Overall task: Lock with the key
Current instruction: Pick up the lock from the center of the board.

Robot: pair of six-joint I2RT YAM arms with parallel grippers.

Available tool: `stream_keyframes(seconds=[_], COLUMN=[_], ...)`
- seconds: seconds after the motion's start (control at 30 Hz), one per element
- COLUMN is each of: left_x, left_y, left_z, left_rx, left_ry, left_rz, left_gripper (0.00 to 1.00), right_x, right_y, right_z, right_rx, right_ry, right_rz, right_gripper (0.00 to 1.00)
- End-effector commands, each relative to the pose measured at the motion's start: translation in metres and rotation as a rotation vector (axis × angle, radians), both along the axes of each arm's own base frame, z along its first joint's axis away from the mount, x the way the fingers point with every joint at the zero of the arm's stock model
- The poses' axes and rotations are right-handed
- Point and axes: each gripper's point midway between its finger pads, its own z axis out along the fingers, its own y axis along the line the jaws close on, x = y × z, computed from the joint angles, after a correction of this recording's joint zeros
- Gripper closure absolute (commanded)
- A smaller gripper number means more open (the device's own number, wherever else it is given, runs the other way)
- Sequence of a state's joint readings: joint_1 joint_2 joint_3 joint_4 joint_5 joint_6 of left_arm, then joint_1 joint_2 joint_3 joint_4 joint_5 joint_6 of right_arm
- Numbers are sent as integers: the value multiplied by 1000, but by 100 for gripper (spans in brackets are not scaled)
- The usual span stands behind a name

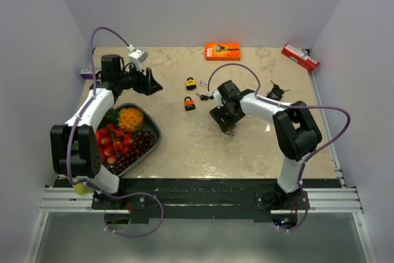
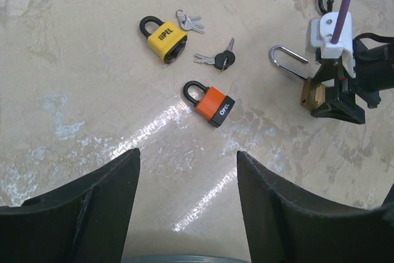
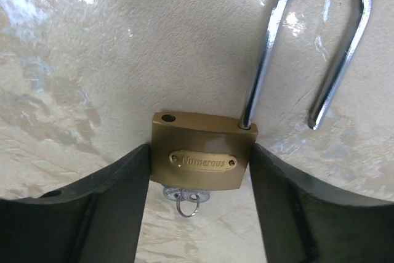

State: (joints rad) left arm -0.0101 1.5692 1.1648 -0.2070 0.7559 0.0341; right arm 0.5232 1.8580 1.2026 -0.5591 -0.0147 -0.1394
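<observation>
A brass padlock lies on the table with its steel shackle swung open. A key with a small ring sticks out of the bottom of its body. My right gripper straddles the lock body, and both fingers press on its sides. From the left wrist view the same padlock shows under the right gripper. My left gripper hovers open over bare table at the far left, holding nothing.
A yellow padlock and an orange padlock lie shut mid-table, with two loose key bunches beside them. A grey tray of fruit sits front left. An orange box and a red object lie along the back edge.
</observation>
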Motion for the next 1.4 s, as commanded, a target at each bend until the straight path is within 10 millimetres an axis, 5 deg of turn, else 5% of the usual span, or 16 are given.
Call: stream_keyframes(seconds=[0.0,0.03,0.07,0.1,0.3,0.43,0.6,0.73,1.07,1.37], left_x=[15,16,15,15,14,3,-26,-55,-108,-134], left_y=[-12,-13,-16,-18,-29,-37,-57,-78,-158,-184], left_z=[25,27,26,26,31,36,21,3,11,9], left_rx=[43,47,47,58,54,56,145,173,30,-51], left_ry=[-146,-155,-158,-172,-241,-353,-515,-613,-644,-593], left_rz=[-57,-63,-77,-94,-196,-295,-529,-669,-880,-913], left_gripper=[30,30,29,27,14,9,9,11,22,41], right_x=[-2,1,5,9,9,-13,-39,-64,-67,-67], right_y=[-12,-12,-10,-8,17,27,38,46,56,59], right_z=[-10,-7,-3,6,60,110,142,156,187,206], right_rx=[-54,-53,-45,-35,102,218,322,407,458,477], right_ry=[-9,-23,-37,-61,-122,-165,-196,-166,-249,-310], right_rz=[-74,-70,-60,-31,224,404,621,764,889,915], right_gripper=[45,53,83,99,100,100,100,100,100,100])
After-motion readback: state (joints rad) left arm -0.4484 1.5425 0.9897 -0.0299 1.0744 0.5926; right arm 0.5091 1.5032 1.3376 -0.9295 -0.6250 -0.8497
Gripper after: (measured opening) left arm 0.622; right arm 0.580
